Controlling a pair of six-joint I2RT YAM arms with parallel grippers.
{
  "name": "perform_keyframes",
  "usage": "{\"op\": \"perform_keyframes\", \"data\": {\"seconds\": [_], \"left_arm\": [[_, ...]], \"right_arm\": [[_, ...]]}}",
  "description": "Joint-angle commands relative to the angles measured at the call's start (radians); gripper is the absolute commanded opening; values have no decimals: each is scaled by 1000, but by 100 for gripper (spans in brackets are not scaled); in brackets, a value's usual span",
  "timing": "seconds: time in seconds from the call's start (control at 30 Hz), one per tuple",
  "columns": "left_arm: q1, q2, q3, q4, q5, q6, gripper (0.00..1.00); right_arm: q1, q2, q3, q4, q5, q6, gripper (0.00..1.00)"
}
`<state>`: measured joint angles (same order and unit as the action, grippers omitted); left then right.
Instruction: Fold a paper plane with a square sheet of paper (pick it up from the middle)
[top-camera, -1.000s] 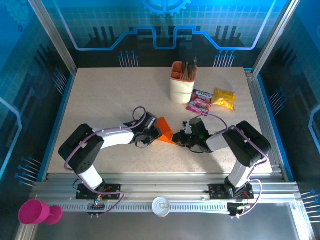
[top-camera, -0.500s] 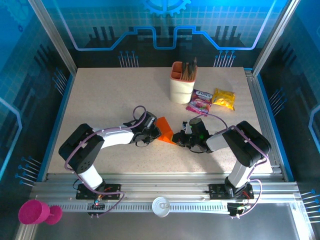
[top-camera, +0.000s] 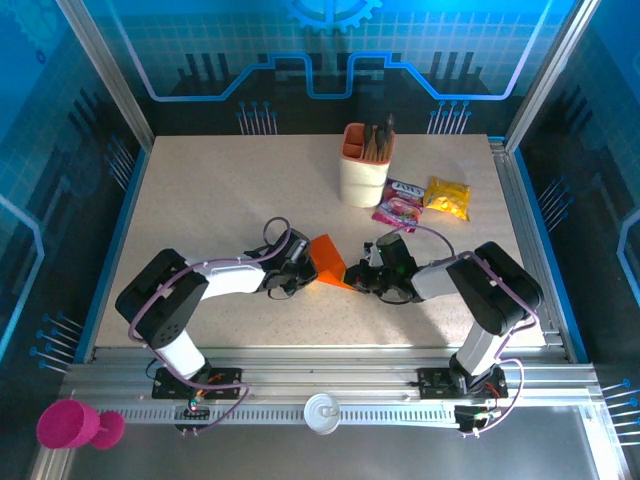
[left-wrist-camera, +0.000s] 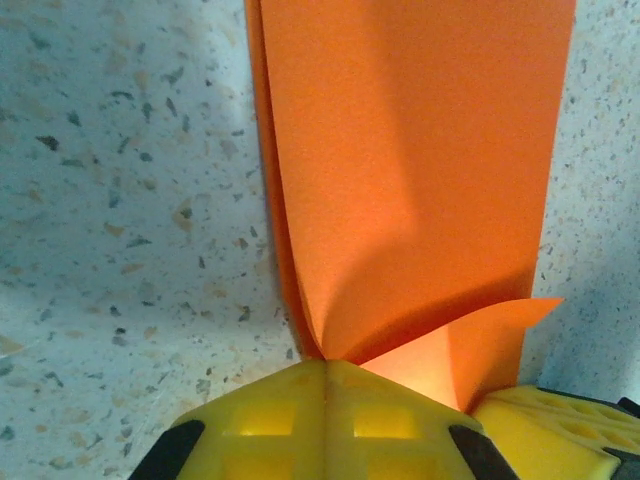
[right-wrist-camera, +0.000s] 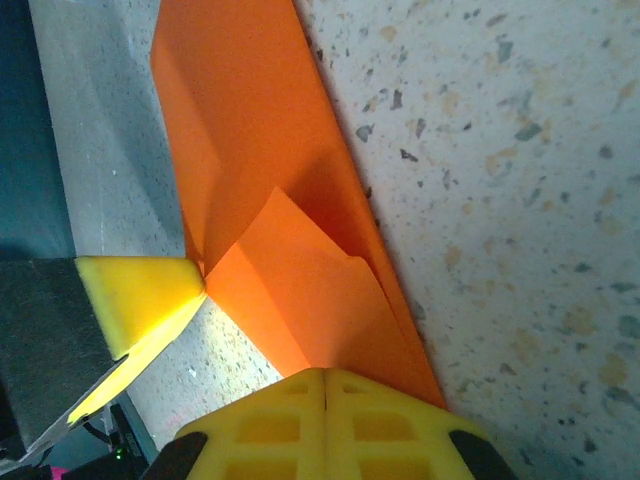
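Left arm (top-camera: 215, 275) and right arm (top-camera: 470, 280): white link shells, black rounded joint housings, black base plates. Lilac cables (top-camera: 230, 262) routed along each arm. Fingers (left-wrist-camera: 300, 425) moulded yellow, square recessed pockets, black backing

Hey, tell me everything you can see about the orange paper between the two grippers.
The square sheet of paper is thin, matte, plain bright orange and unmarked. It is folded into a long layered strip with a crease down one side, and a loose corner flap curls up near the grip. It sits mid-table over the speckled tabletop. The left gripper and right gripper are both shut on it, close together at one end. Whether its far end rests on the tabletop is unclear.
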<state>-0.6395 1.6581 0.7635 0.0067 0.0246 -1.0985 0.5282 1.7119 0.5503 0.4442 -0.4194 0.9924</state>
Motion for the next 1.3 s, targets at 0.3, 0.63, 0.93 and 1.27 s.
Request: {"op": "perform_keyframes", "data": {"seconds": [0.3, 0.63, 0.93, 1.27], "left_arm": [[-6, -72, -28, -10, 8, 2, 0], [-19, -120, -31, -27, 2, -15, 0], [-28, -136, -23, -42, 1, -15, 0], [-30, -146, -26, -56, 1, -59, 0]], "right_arm": [[14, -169, 158, -469, 72, -280, 0], [54, -46, 255, -469, 69, -307, 0], [61, 25, 260, -439, 52, -322, 0], [141, -207, 208, -549, 186, -528, 30]]}}
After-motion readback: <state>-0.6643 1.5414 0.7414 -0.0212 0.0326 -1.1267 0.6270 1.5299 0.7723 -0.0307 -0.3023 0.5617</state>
